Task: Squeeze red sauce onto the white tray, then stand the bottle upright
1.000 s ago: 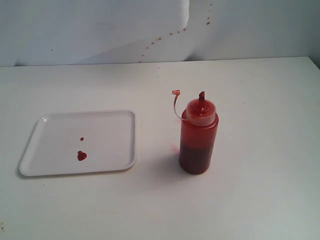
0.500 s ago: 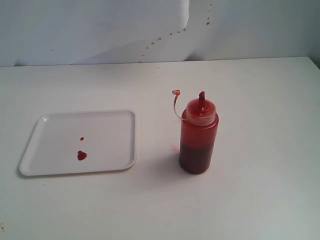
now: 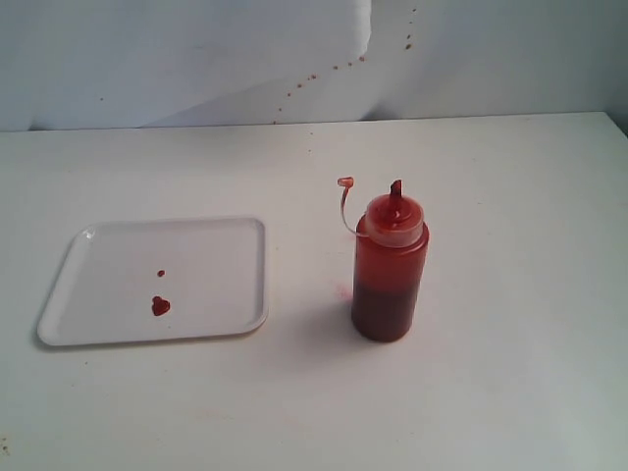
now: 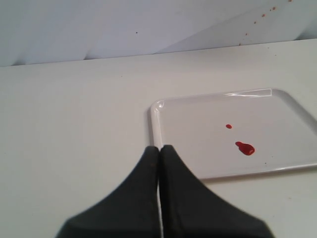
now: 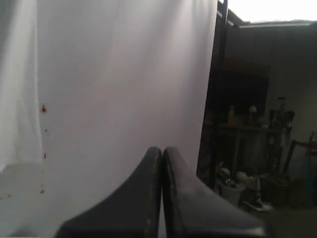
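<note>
Bottle (image 3: 391,265) upright, untouched; L fingers (image 4: 138,198) clenched empty by white tray (image 4: 198,148), R fingers (image 5: 138,198) clenched facing backdrop (image 5: 124,74).

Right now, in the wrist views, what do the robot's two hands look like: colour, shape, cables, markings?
The left hand and the right hand look alike: matte black, each with two fingers that widen at the base and taper to a narrow tip. No cables or markings show. The arms are out of view.
</note>
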Robot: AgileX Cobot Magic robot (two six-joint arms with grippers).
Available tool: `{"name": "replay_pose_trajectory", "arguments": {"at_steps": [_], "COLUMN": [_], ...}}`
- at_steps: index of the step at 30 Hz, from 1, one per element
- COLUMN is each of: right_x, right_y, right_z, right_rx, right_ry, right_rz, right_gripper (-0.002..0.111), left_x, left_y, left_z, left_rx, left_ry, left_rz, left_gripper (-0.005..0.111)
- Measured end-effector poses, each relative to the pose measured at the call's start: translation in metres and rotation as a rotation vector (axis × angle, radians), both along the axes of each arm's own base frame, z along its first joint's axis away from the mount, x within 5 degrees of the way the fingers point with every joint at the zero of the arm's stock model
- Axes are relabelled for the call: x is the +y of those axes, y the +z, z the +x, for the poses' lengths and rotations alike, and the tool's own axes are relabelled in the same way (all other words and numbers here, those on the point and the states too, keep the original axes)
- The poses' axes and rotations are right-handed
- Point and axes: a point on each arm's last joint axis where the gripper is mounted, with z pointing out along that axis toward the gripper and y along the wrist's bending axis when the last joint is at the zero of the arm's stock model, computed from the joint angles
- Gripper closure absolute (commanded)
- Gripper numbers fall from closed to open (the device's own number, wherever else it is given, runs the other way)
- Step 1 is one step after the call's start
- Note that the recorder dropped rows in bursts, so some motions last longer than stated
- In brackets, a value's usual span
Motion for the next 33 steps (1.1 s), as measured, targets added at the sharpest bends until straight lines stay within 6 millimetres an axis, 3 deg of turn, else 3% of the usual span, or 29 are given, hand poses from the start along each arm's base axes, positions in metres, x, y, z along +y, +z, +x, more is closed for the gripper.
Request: {"name": "replay_pose_trajectory", "arguments": {"at_steps": [4, 15, 23, 33], "right_x": [0.0, 0.0, 0.014, 0.019], "right_y": [-0.012, -0.023, -0.08, -0.133], "right_z": [0.006, 0.01, 0.033, 0.045], "right_rx": [0.051, 0.109, 0.334, 0.44], "right_ry": [0.02, 0.039, 0.147, 0.216], "right_rz": [0.052, 0.137, 0.022, 0.122], "right_gripper": [0.108, 0.108, 0.108, 0.108], "left_x": [0.0, 0.0, 0.0, 0.0], "left_y": [0.0, 0.0, 0.0, 0.0], "left_z": [0.0, 0.0, 0.0, 0.0], "left_rx": [0.0, 0.0, 0.0, 0.0], "left_ry": [0.0, 0.0, 0.0, 0.0], "left_rz": [0.0, 0.0, 0.001, 0.001], "left_gripper": [0.107, 0.107, 0.107, 0.107]}}
